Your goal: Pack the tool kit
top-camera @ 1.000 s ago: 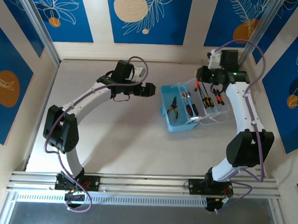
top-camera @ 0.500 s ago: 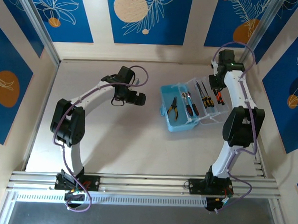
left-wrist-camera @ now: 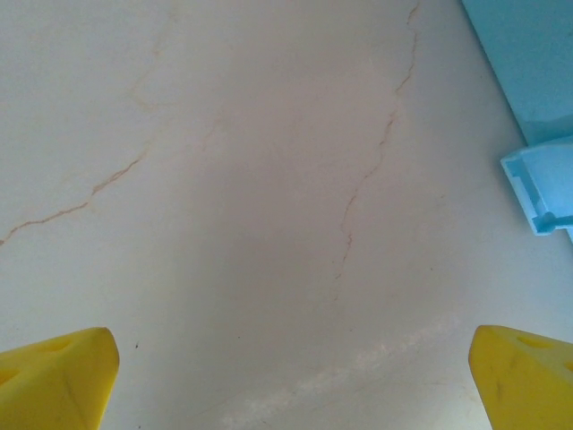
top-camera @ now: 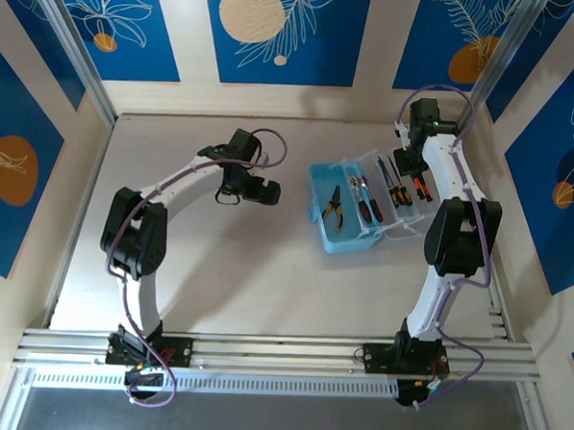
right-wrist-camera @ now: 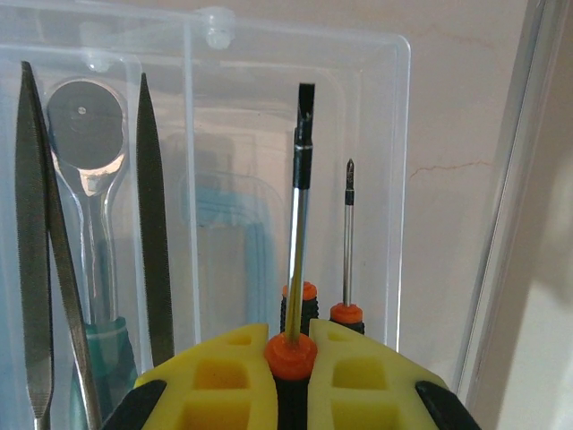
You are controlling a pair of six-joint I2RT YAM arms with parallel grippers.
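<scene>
Light-blue plastic case (top-camera: 318, 205) sits right of centre on the table (top-camera: 217, 269), its clear lid (right-wrist-camera: 224, 134) open. The right gripper (right-wrist-camera: 291, 351) clamps a flat-blade screwdriver (right-wrist-camera: 301, 170) (orange collar between yellow fingers); the left gripper (left-wrist-camera: 291, 376) hangs wide open nearby.

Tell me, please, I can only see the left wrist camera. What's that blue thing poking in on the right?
Observer: It's the corner of a light-blue case, lying open.
Operator: Is anything in it?
Observer: Yes, yellow-handled pliers lie in the blue half.
Operator: What's the other arm doing?
Observer: Its fingers are shut on a screwdriver by the clear lid.
</scene>
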